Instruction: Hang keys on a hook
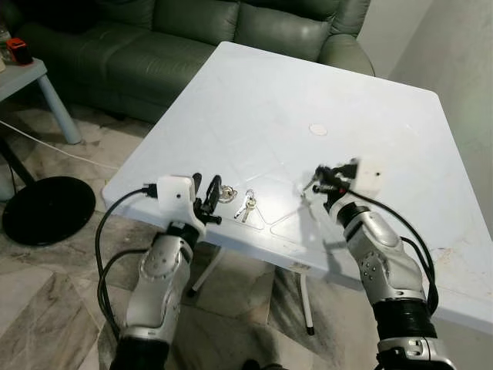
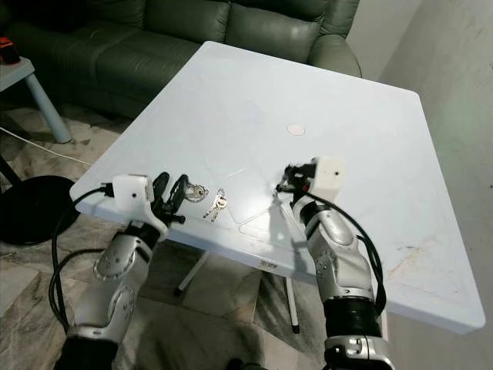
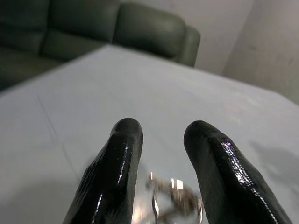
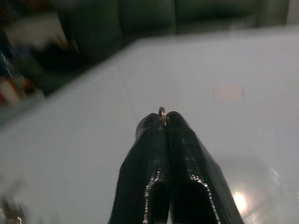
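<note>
A small bunch of silver keys [image 1: 246, 204] lies on the white table [image 1: 323, 85] near its front edge. Just left of it sits a shiny metal piece [image 1: 226, 193]. My left gripper [image 1: 206, 189] is open at that edge, its fingers [image 3: 122, 154] above and to the left of the metal piece [image 3: 173, 198]. My right gripper [image 1: 318, 179] hovers low over the table to the right of the keys. It is shut on a thin key ring [image 4: 162, 113], which pokes out between the fingertips. A small key [image 1: 308, 186] dangles from it.
A dark green sofa [image 1: 192, 38] stands behind the table. At far left a light side table [image 1: 23, 73] holds small items, and a black round base [image 1: 48, 208] lies on the tiled floor. A white round spot [image 1: 317, 129] marks the tabletop. A wall [image 1: 462, 46] rises at right.
</note>
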Tool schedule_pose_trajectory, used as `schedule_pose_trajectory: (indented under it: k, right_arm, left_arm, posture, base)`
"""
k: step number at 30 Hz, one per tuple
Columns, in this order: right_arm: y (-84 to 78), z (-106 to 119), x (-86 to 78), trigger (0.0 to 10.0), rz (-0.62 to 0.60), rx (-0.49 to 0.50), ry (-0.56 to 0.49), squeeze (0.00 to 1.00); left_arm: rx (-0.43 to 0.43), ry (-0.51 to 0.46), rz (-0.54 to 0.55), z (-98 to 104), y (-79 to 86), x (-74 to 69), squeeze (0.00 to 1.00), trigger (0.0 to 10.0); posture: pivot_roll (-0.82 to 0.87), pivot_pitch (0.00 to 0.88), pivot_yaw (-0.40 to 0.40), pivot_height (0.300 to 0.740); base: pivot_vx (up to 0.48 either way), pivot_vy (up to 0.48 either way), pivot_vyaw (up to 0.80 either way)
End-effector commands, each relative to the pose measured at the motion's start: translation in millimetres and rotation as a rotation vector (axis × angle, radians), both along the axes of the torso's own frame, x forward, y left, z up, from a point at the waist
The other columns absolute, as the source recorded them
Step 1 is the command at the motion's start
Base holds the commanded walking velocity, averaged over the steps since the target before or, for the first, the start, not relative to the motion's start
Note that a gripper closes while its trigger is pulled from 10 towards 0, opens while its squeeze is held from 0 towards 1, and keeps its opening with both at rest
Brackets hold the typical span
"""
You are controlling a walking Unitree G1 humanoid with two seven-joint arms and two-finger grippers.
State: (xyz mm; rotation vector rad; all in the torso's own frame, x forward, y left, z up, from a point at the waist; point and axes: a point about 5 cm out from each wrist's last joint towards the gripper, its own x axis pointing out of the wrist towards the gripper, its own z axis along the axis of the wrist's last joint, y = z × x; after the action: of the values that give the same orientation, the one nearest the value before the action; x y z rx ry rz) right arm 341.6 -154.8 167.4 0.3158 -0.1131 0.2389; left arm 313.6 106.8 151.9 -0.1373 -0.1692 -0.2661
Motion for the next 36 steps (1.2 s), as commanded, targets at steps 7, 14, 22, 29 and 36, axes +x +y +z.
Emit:
schedule_pose_trajectory:
  k: [7,14,22,29,36]
  right_arm:
    - [-20.2,19.7,-24.8,10.0,-0.118,-0.112,-0.227,0.0]
    - [-10.8,4.3,-49.8,10.0,-0.115,-0.157,-0.231,0.0]
    - [-7.9,-26.3,-48.5,10.0,-0.167,-0.216,-0.14,0.0]
    - [-10.8,-25.8,-43.9,10.0,-0.185,-0.237,-0.122,0.0]
    - [-14.9,-30.0,-39.2,10.0,-0.217,-0.263,-0.094,0.0]
  left_arm:
    - [-0.036,-0.075,0.007,19.3,16.9,-0.7,0.0,10.0]
    - [-0.02,-0.046,0.038,8.5,35.5,-7.4,0.0,10.0]
    - [-0.015,0.037,0.063,-13.4,41.7,-0.8,0.0,10.0]
    - [-0.027,0.026,0.075,-4.3,46.3,9.0,0.0,10.0]
    - [-0.032,0.038,0.078,-7.5,44.5,10.9,0.0,10.0]
  posture:
    - [0.13,0.057,-0.093,0.74]
    - [0.13,0.057,-0.087,0.74]
    - [0.13,0.046,-0.07,0.74]
    - [0.14,0.037,-0.064,0.74]
    - [0.14,0.037,-0.057,0.74]
  base:
    - [0.0,0.0,0.0]
    - [0.0,0.0,0.0]
    - [0.0,0.0,0.0]
    - [0.0,0.0,0.0]
    - [0.0,0.0,-0.77]
